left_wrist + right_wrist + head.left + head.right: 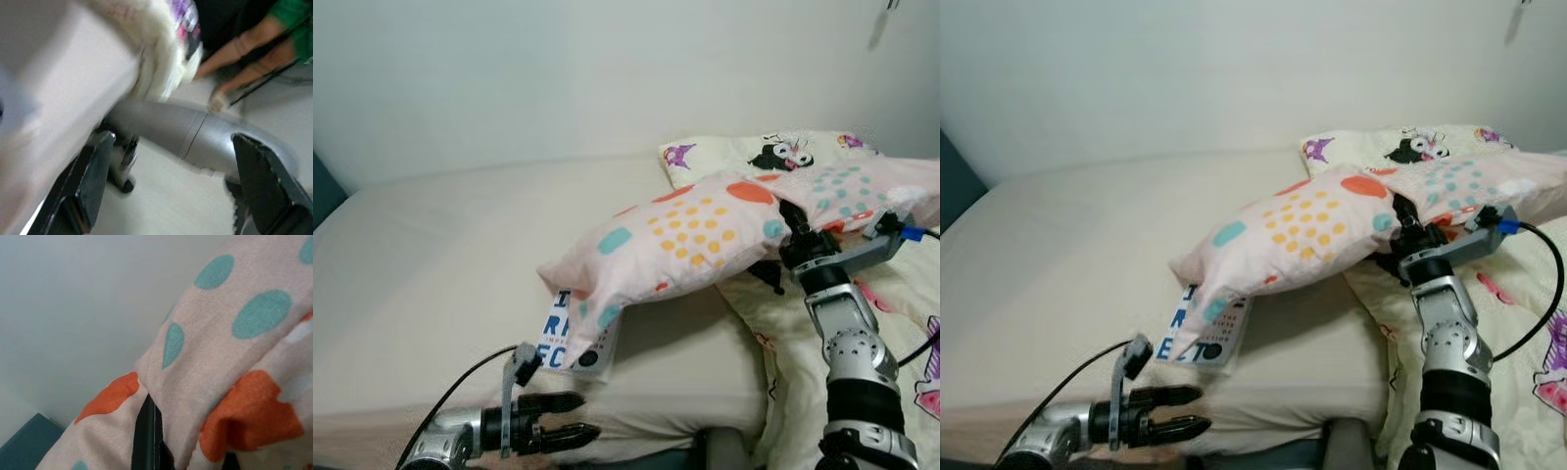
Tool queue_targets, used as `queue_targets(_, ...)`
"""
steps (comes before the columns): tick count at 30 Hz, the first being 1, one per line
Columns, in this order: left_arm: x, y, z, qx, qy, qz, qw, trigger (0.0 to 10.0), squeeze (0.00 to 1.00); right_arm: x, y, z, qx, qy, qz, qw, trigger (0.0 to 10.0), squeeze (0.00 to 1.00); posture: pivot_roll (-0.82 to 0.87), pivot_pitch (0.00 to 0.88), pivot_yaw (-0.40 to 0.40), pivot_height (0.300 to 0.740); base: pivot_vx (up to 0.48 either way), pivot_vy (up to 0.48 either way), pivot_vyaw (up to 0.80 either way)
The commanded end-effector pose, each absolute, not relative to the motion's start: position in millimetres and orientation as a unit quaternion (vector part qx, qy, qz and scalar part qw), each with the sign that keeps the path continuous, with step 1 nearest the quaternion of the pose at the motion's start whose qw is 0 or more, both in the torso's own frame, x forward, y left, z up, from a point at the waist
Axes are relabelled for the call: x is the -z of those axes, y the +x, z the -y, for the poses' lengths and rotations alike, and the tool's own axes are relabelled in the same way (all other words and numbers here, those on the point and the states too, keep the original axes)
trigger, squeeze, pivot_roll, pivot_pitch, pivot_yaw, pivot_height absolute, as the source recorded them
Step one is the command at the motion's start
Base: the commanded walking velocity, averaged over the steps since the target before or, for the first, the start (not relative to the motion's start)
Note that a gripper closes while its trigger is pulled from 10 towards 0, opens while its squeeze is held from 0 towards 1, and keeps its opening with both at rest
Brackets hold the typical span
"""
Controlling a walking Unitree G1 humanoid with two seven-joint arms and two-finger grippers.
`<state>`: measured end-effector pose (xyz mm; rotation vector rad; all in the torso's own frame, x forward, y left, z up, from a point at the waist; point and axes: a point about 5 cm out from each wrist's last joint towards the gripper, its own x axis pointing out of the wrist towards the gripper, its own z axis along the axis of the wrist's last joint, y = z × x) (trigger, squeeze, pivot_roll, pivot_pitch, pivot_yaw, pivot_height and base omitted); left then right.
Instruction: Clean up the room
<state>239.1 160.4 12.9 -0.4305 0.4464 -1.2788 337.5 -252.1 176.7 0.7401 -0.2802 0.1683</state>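
Observation:
A pale pink pillow with orange, yellow and teal dots hangs lifted above the bed, its lower left corner drooping onto a book. My right gripper is shut on the pillow's fabric near its middle; the right wrist view shows a black finger pinched in a fold of the pillow. My left gripper is low at the bed's front edge, open and holding nothing. Its two black fingers stand wide apart in the blurred left wrist view.
A white book with blue letters lies on the beige mattress under the pillow's corner. A cream cartoon-print pillow and quilt lie at the right. A person's bare legs below green shorts are beside the bed.

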Motion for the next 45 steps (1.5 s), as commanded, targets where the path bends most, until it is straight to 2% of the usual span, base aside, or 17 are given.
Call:
queue_targets(1, -16, 241, -162, 0.578, -0.224, -0.182, 0.763, 10.0, 0.00, -196, 339, 255, -0.092, 0.350, 0.178, 0.915, 0.0, 0.00, -0.14, 0.000, 0.101, 0.634, 0.000, 0.000, 0.00)
queue_targets(2, -16, 248, -162, 0.545, -0.226, -0.175, 0.788, 10.0, 0.00, -196, 339, 255, -0.091, 0.349, 0.179, 0.915, 0.0, 0.00, -0.14, 0.000, 0.099, 0.644, 0.000, 0.000, 0.00)
queue_targets(3, -16, 248, -162, 0.545, -0.226, -0.175, 0.788, 10.0, 0.00, -196, 339, 255, -0.091, 0.349, 0.179, 0.915, 0.0, 0.00, -0.14, 0.000, 0.099, 0.644, 0.000, 0.000, 0.00)
queue_targets(5, -12, 259, -163, 0.469, -0.224, -0.169, 0.837, 10.0, 0.00, -196, 340, 255, -0.090, 0.348, 0.177, 0.916, 0.0, 0.00, -0.14, 0.000, 0.098, 0.654, 0.000, 0.000, 0.00)
queue_targets(6, -12, 259, -163, 0.469, -0.224, -0.169, 0.837, 10.0, 0.00, -196, 340, 255, -0.090, 0.348, 0.177, 0.916, 0.0, 0.00, -0.14, 0.000, 0.098, 0.654, 0.000, 0.000, 0.00)
queue_targets(7, -10, 264, -165, 0.421, -0.223, -0.168, 0.863, 10.0, 0.00, -196, 341, 254, -0.090, 0.347, 0.176, 0.917, 0.0, 0.00, -0.14, 0.000, 0.095, 0.659, 0.000, 0.000, 0.00)
queue_targets(10, -6, 271, -175, 0.312, -0.242, -0.170, 0.903, 10.0, 0.00, -195, 342, 254, -0.089, 0.344, 0.173, 0.919, 0.0, 0.00, -0.14, 0.000, 0.091, 0.674, 0.000, 0.000, 0.00)
queue_targets(19, 7, 264, -180, 0.247, -0.274, -0.200, 0.908, 10.0, 0.00, -192, 346, 254, -0.077, 0.335, 0.164, 0.925, 0.0, 0.00, -0.13, 0.000, 0.083, 0.704, 0.000, 0.000, 0.00)
queue_targets(20, 13, 260, -182, 0.220, -0.277, -0.216, 0.910, 10.0, 0.00, -190, 347, 256, -0.057, 0.322, 0.158, 0.932, 4.6, 0.00, -0.13, 0.000, 0.081, 0.714, 0.000, 0.000, 0.00)
queue_targets(23, 17, 258, -183, 0.199, -0.276, -0.226, 0.913, 10.0, 0.00, -188, 348, 258, -0.043, 0.315, 0.154, 0.936, 4.6, 0.00, -0.13, 0.000, 0.081, 0.724, 0.000, 0.000, 0.00)
queue_targets(24, 20, 256, -186, 0.178, -0.275, -0.235, 0.915, 10.0, 0.00, -186, 349, 261, -0.022, 0.305, 0.148, 0.940, 10.0, 0.00, -0.13, 0.000, 0.081, 0.724, 0.000, 0.000, 0.00)
queue_targets(28, 32, 246, -199, 0.102, -0.266, -0.266, 0.921, 10.0, 0.00, -174, 351, 270, 0.033, 0.265, 0.116, 0.957, 10.0, 0.00, -0.13, 0.000, 0.081, 0.724, 0.000, 0.000, 0.00)
queue_targets(31, 47, 226, -213, 0.031, -0.251, -0.304, 0.918, 10.0, 0.00, -156, 345, 272, 0.031, 0.230, 0.080, 0.969, 10.0, 0.00, -0.14, 0.000, 0.080, 0.724, 0.000, 0.000, 0.53)
queue_targets(35, 54, 215, -217, 0.007, -0.248, -0.324, 0.913, 10.0, 0.00, -151, 343, 273, 0.035, 0.227, 0.076, 0.970, 10.0, 0.00, -0.14, 0.000, 0.080, 0.724, 0.000, 0.000, 0.80)
queue_targets(37, 66, 196, -220, -0.021, -0.236, -0.360, 0.903, 10.0, 0.00, -149, 341, 274, 0.035, 0.236, 0.079, 0.968, 10.0, 0.00, -0.14, 0.000, 0.080, 0.724, 0.000, 0.000, 0.80)
queue_targets(41, 75, 180, -222, -0.046, -0.220, -0.398, 0.889, 10.0, 0.00, -149, 342, 274, 0.036, 0.235, 0.083, 0.968, 10.0, 0.00, -0.14, 0.000, 0.083, 0.724, -0.102, 0.000, 0.80)
queue_targets(45, 78, 176, -222, -0.047, -0.216, -0.406, 0.887, 10.0, 0.00, -150, 342, 274, 0.035, 0.236, 0.086, 0.967, 10.0, 0.00, -0.14, 0.000, 0.083, 0.724, -0.427, 0.000, 0.80)
